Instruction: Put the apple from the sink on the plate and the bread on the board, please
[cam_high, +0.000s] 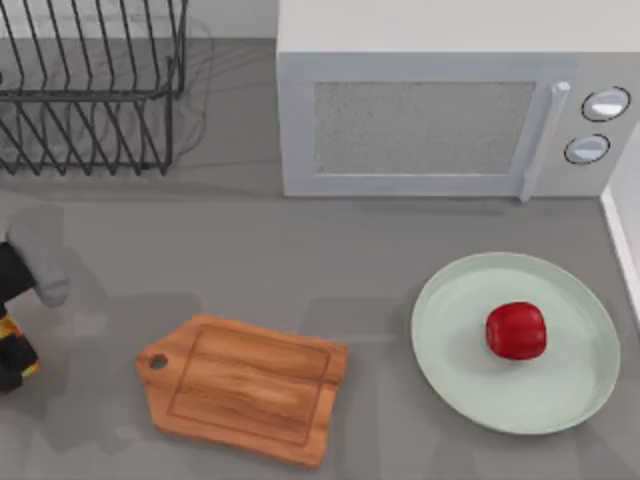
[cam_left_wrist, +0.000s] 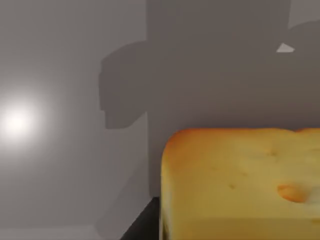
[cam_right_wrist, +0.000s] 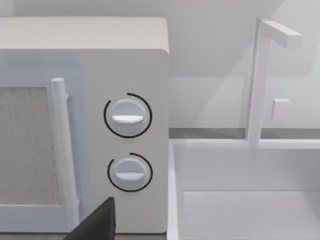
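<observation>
Top view: the apple (cam_high: 516, 330) sits on the plate (cam_high: 450, 345), right of the board (cam_high: 245, 388). The board lies bare on the table (cam_high: 300, 270), in front of the microwave (cam_high: 440, 110). The left arm (cam_high: 22, 300) stands left of the board, below the dish rack (cam_high: 90, 85).

Left wrist view: the bread (cam_left_wrist: 240, 182) is close to the camera above the table; whether the left gripper clamps it cannot be told.

Right wrist view: a dark fingertip (cam_right_wrist: 97, 222) shows before the microwave, beside the sink (cam_right_wrist: 245, 200) and faucet (cam_right_wrist: 260, 80); the right gripper's state cannot be told.

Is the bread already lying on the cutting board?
No: in the top view the board lies bare, while the bread fills the left wrist view close up.
</observation>
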